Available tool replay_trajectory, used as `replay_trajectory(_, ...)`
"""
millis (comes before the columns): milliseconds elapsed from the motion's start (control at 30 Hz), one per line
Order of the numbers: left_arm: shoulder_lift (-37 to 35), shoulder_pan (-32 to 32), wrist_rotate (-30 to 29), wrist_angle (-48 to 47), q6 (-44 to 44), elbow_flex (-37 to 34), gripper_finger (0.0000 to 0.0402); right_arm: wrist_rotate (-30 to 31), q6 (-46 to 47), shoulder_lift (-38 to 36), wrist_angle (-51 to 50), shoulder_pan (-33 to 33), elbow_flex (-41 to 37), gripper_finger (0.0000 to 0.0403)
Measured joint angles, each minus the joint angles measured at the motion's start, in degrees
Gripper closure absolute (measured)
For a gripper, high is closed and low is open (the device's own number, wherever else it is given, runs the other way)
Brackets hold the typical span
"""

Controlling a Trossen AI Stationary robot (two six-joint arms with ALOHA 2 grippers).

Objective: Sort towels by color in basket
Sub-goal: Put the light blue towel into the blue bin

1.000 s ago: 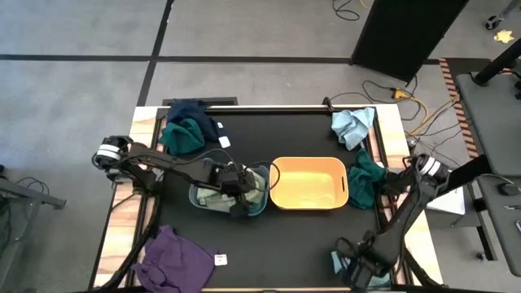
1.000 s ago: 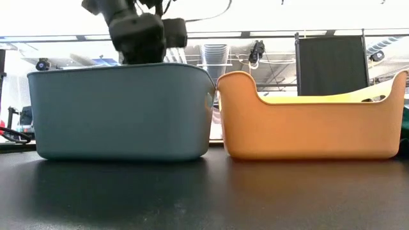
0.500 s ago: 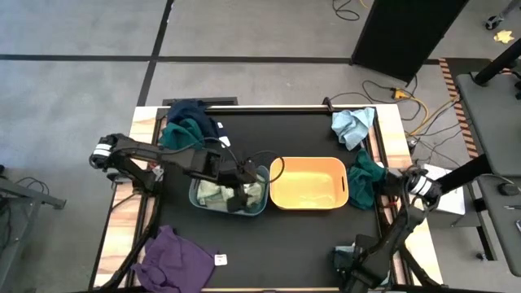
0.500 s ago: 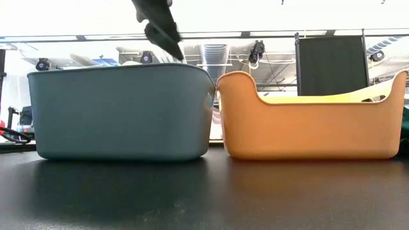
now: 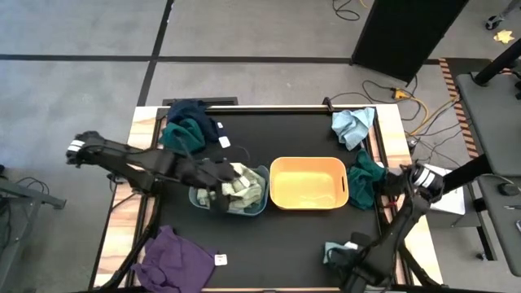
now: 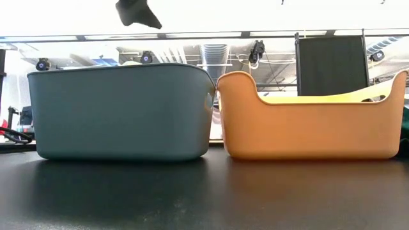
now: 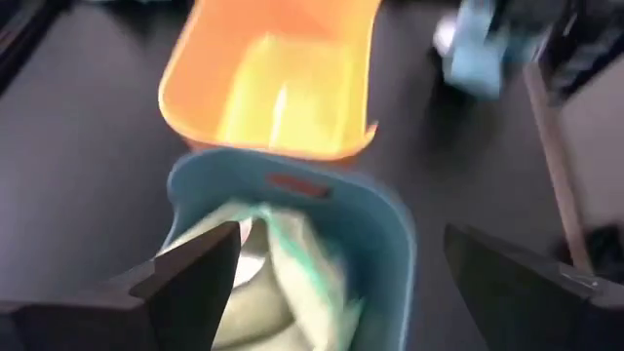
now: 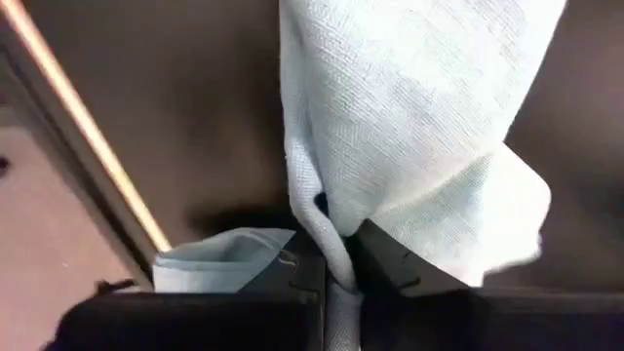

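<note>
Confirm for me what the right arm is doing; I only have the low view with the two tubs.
Observer: The right gripper is shut on a light blue towel at the table's near right corner.
Operator: Report the blue tub's contents.
Observer: The blue tub holds pale green towels; the left gripper is open above it, holding nothing.
Operator: Check the orange tub.
Observer: The orange tub looks empty. A dark teal towel lies just to its right.
</note>
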Motion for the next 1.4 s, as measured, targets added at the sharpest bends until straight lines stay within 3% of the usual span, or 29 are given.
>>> replay_trajectory(133, -5.8, -0.5, -0.1, 0.2, -3.7, -4.6, 0.0067, 8.3, -1.7, -2.3, 2.0, -3.1, 1.2, 0.0383)
replay_trajectory(267, -8.7, -2.1, -0.1, -5.5, -5.0, -4.3, 0.0073, 16.7, -11.5, -2.7, 9.4, -9.0, 2.1, 0.0384)
replay_trajectory(500, -9.4, -8.2, 0.7, -12.5, -7.6, -2.9, 0.0077, 17.2, -37.6, 3.2, 28.6, -21.8, 5.3, 0.0384)
replay_trajectory(633, -9.3, -15.9, 1.3, -13.6, -11.8, -3.5, 0.0077, 17.0, -46.0, 8.6, 29.3, -26.2, 10.4, 0.0367)
replay_trajectory(800, -8.5, -24.1, -1.9, -11.7, -20.1, -3.6, 0.0077, 16.4, -56.3, 15.5, 29.8, -27.0, 18.2, 0.0305)
replay_trajectory(967, -5.0, -30.0, -7.2, -10.4, -25.9, -3.6, 0.0077, 16.3, -63.2, 21.4, 28.7, -26.1, 25.2, 0.0237)
replay_trajectory(1167, 2.2, -32.8, -7.7, -0.8, -27.4, -3.6, 0.0077, 19.2, -73.3, 21.6, 18.9, -23.8, 33.9, 0.0185)
replay_trajectory(1267, 6.3, -32.5, -7.9, 1.1, -33.2, -3.5, 0.0077, 24.7, -73.3, 21.1, 9.0, -21.9, 36.9, 0.0173)
replay_trajectory(1400, 12.1, -32.3, -10.2, 0.5, -40.8, -0.9, 0.0077, 31.4, -64.2, 18.4, -1.9, -18.8, 39.1, 0.0165)
